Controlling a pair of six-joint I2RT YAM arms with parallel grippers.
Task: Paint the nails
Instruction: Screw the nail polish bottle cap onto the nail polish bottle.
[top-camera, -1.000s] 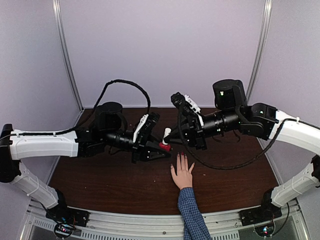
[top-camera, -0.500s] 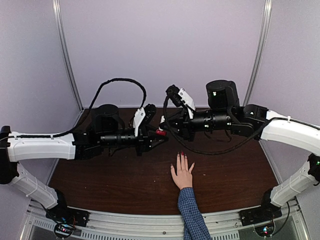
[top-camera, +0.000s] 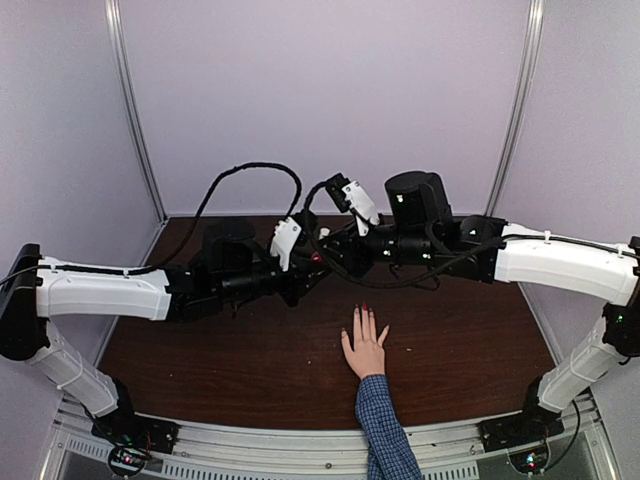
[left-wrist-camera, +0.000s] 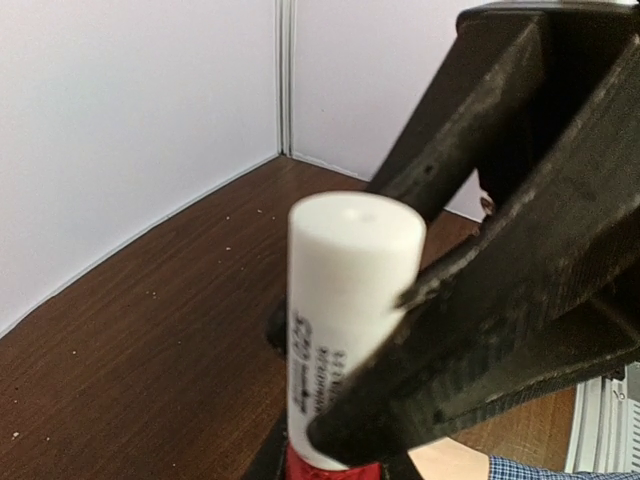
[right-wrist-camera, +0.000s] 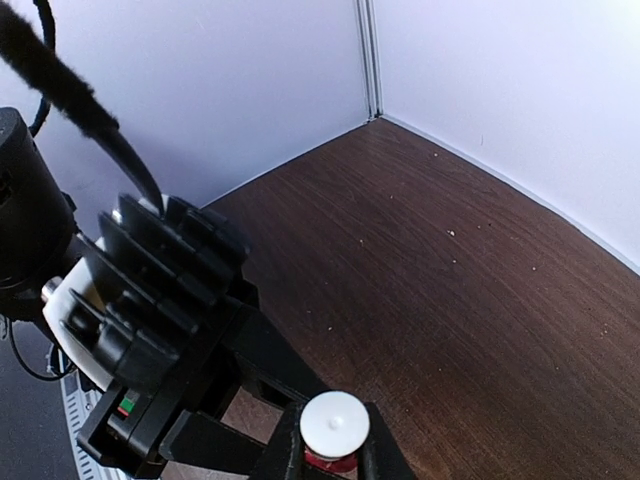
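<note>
A light-skinned hand (top-camera: 366, 348) in a blue checked sleeve lies flat on the brown table, fingers pointing away. Its nails (top-camera: 363, 307) are tiny; at least one fingertip shows dark red. Above and behind the hand, both grippers meet on a small red polish bottle (top-camera: 316, 259) with a white cap (left-wrist-camera: 352, 300). My left gripper (top-camera: 306, 272) is shut on the red body (left-wrist-camera: 330, 466). My right gripper (right-wrist-camera: 333, 456) is shut on the cap (right-wrist-camera: 335, 424), its black fingers (left-wrist-camera: 470, 330) crossing the left wrist view. The brush is hidden.
The dark brown table (top-camera: 200, 350) is walled by pale panels at the back and sides. The left arm's black wrist and cable (right-wrist-camera: 140, 310) sit close in front of the right gripper. Part of the hand and its sleeve (left-wrist-camera: 545, 468) shows under the bottle.
Both grippers, still on the bottle, have moved up and back in the top view, away from the hand. The right arm swung left. The hand stayed put.
</note>
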